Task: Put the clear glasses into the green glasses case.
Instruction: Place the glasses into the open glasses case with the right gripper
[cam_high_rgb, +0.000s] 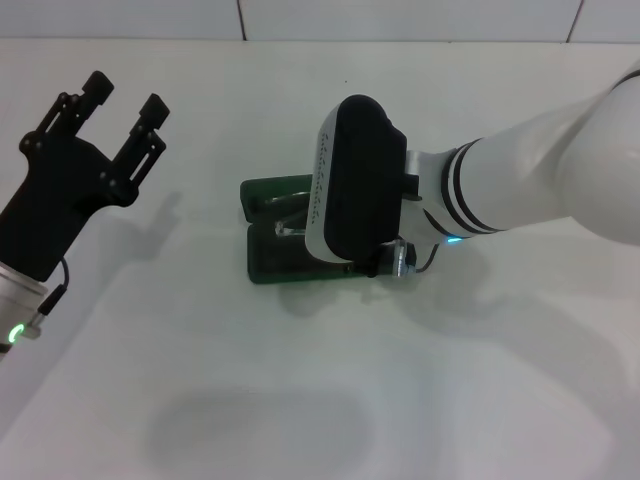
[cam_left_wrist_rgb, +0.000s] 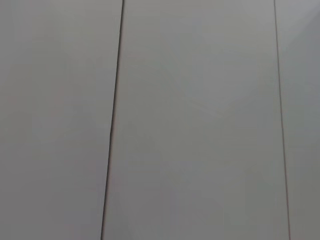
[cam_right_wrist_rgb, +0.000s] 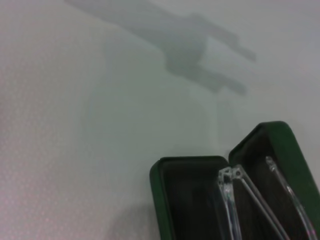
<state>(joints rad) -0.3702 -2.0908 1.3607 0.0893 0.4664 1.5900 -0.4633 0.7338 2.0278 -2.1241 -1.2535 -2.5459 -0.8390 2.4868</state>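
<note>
**Glasses half in the case: watch the arms and the lid**

Your right gripper (cam_high_rgb: 300, 225) sits directly over the open green glasses case (cam_high_rgb: 268, 262), hidden under its own wrist, so you cannot tell whether it is clenched on anything or released. Just below it, the clear glasses (cam_right_wrist_rgb: 250, 200) lie across the case, their thin arms reaching over both halves. If they are not seated flat in the lining, letting go could leave an arm propped on the rim, and pressing down could bend it or skid the case along the surface (cam_high_rgb: 420, 400). Your left gripper (cam_high_rgb: 122, 108) hangs well off to the side, fingers spread and holding nothing.
</note>
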